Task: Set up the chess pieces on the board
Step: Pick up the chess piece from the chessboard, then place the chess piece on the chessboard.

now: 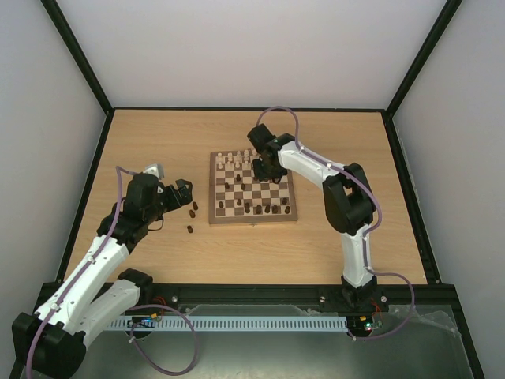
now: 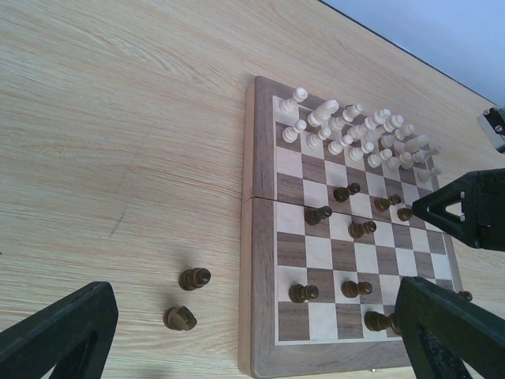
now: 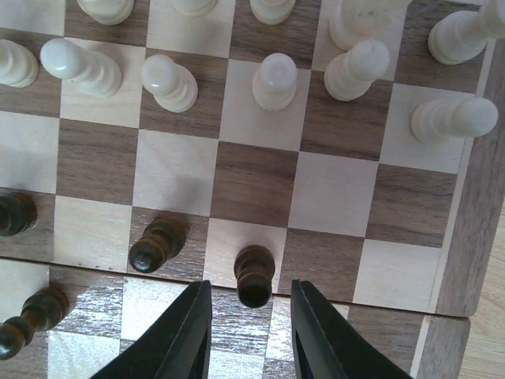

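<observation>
Currently your right pincer [image 3: 252,288] sits low over the board [image 3: 465,260], jaws part-way apart, straddling a dark pawn [image 3: 254,268]. Slim gaps show on both sides of it, so nothing is gripped yet. Likely step: pick up this stray and carry it to the dark side's rows.

To do it well, centre the pawn between the fingers, close on the stem rather than the head, and lift straight up before travelling toward 6 o'clock. Watch the second dark pawn [image 3: 158,246] at its 9 o'clock, since a sideways drift could tip it. The cream pieces [image 3: 274,79] stand at 12 o'clock, apart from the grasp.

Your left pincer [image 2: 254,296] is spread wide and holds nothing, off the board at its 9 o'clock.

Only the right wrist view shows the finger-to-pawn gaps; in the top view the arm covers that spot. The left wrist view shows the loose dark pieces [image 2: 194,278] lying on the table [image 2: 118,118] beside the board edge, and the dark ones scattered mid-board. The top view alone shows both arms together.
</observation>
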You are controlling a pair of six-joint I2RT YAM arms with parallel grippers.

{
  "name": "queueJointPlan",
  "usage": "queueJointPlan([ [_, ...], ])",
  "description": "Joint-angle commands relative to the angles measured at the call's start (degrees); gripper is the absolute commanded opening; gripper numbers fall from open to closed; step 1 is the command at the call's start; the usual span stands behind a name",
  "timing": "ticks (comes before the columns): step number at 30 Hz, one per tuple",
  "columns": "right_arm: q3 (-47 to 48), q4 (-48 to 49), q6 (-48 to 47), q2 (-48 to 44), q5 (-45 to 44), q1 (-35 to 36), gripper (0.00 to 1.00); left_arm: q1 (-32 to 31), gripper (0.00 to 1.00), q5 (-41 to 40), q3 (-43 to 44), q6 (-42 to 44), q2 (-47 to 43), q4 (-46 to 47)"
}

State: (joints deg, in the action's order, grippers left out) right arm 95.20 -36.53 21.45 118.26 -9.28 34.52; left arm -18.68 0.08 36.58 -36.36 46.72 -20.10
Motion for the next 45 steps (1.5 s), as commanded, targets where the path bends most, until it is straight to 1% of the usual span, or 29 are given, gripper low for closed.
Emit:
queueJointPlan([
  [1,2.07,-2.61,-0.69,1.72,-1.45,0.28,0.28,0.32,0.99,-0.86,1.13,0.76,0.17,-0.33],
  [4,2.16,-2.42,-0.75,2.33,-1.38,0.28,0.27,0.45,0.99,-0.87,1.16,0.75,0.24,-0.38],
  [6,2.26,-2.29,-0.88,2.66,-1.19,0.28,0.23,0.43,0.99,-0.87,1.12,0.68,0.25,-0.35],
  [13,2.71,-2.23,-1.06,3.67,-1.07,0.19,0.17,0.54,0.99,-0.87,1.06,0.73,0.19,-0.39],
  [18,2.48,-2.54,-0.97,2.92,-1.01,0.19,0.07,0.55,0.99,-0.7,1.05,0.65,0.04,-0.41],
  [19,2.19,-2.57,-0.97,2.44,-1.05,0.19,0.06,0.57,0.99,-0.69,1.05,0.68,-0.01,-0.47],
  [26,-2.48,-3.4,-0.59,-4.55,-1.67,0.61,0.05,0.59,0.99,-0.29,1.02,0.5,-0.43,-0.5],
  [31,-10.4,-3.36,-0.15,-11.82,-2.04,1.7,0.05,0.58,0.99,-0.17,0.81,0.24,-0.91,-0.48],
  [35,-17.0,-2.04,0.44,-16.17,-0.3,2.44,0.05,0.62,0.99,0.09,0.6,0.02,-0.94,-0.01],
  [40,-21.53,-0.82,1.16,-17.95,0.46,3.73,0.05,0.66,0.99,0.53,0.39,-0.2,-0.82,0.31],
  [45,-22.74,0.25,1.22,-17.67,1.06,4.02,0.05,0.62,0.99,0.47,0.31,-0.29,-1.27,-0.05],
])
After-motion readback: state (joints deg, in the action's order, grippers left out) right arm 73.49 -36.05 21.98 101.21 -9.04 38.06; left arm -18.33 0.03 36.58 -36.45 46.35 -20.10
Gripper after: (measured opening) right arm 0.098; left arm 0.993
